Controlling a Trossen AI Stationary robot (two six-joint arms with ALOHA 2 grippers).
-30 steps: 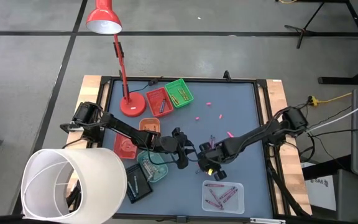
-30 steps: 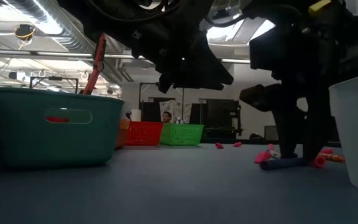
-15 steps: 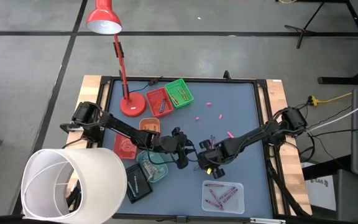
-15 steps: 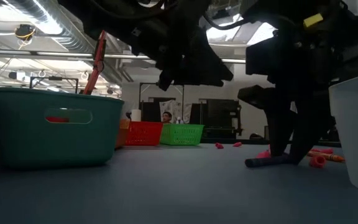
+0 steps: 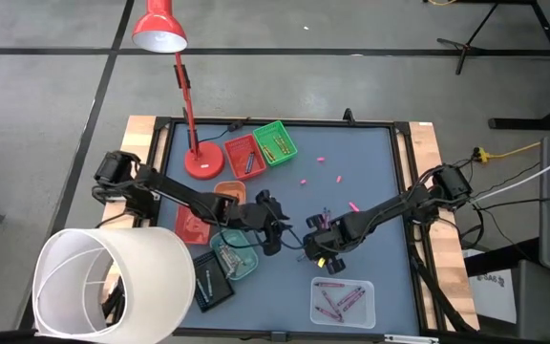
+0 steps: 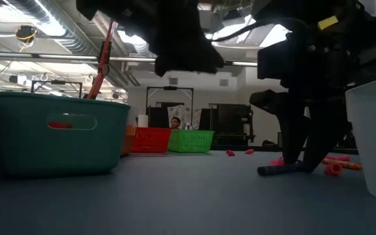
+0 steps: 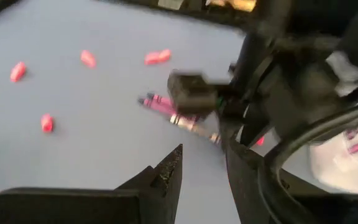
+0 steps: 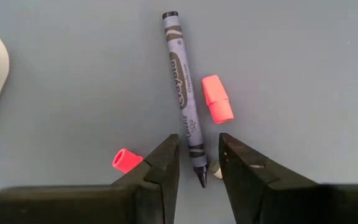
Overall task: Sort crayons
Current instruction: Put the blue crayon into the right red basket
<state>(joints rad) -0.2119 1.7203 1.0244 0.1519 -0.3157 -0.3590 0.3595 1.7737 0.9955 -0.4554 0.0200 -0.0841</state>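
Two dark arms meet near the middle of the grey-blue table (image 5: 370,162) in the high view, the left one reaching in from the left edge and the right one from the right. The right gripper (image 8: 197,163) is low over the mat, its jaws a little apart and straddling the pointed end of a blue-grey crayon (image 8: 183,118) that lies flat between them; whether the fingers (image 8: 160,171) press on it cannot be told. A small pink pencil-cap eraser (image 8: 217,98) lies just beside the blue-grey one, and another pink eraser (image 8: 124,160) sits by the other finger. The left gripper (image 7: 201,171) hangs above the table at centre frame, jaws apart with nothing between them. Past it the left wrist view shows purple and pink crayons (image 7: 166,106) lying beside the right gripper, and several pink pieces (image 7: 18,71) scattered toward the upper left. In the high view, more crayons rest in a clear tray (image 5: 366,308) at lower right and in a green tray (image 5: 276,127) at upper centre, next to a red tray (image 5: 234,148) and a red lamp (image 5: 181,76).
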